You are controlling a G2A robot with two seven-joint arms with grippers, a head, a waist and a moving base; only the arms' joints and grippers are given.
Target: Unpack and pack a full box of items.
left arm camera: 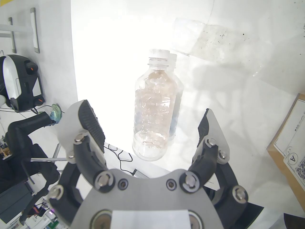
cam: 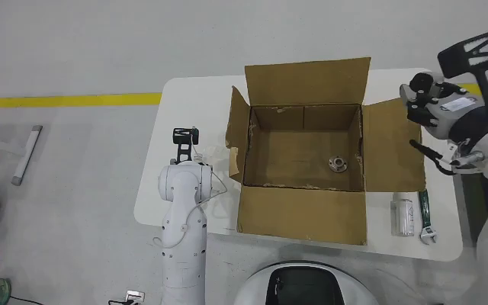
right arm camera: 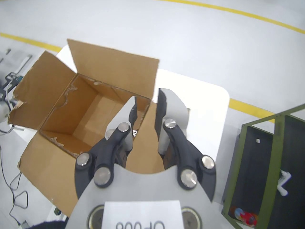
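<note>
The left end effector [left arm camera: 150, 125] is wide open and holds nothing. It hangs over the tabletop [cam: 191, 91] near the left edge. A clear bottle [left arm camera: 155, 106] sits in line with the gap between the fingers [left arm camera: 91, 122], base toward the end effector and white cap pointing away. Neither finger touches it, and I cannot tell whether it rests on the surface. To the right of this arm, a large cardboard box [cam: 301, 217] stands in the middle of the tabletop with all four flaps folded outward. One small round metal part [cam: 336, 163] lies on the box floor, close to the right wall. The right end effector [right arm camera: 146, 98] hangs by the far right corner, beyond the box's right flap. Its fingers are only a narrow gap apart and it grips nothing. Near the front right corner, a labelled bottle [cam: 402, 213] lies on its side. A green-handled wrench [cam: 425, 219] lies just beside it, toward the right edge.
</note>
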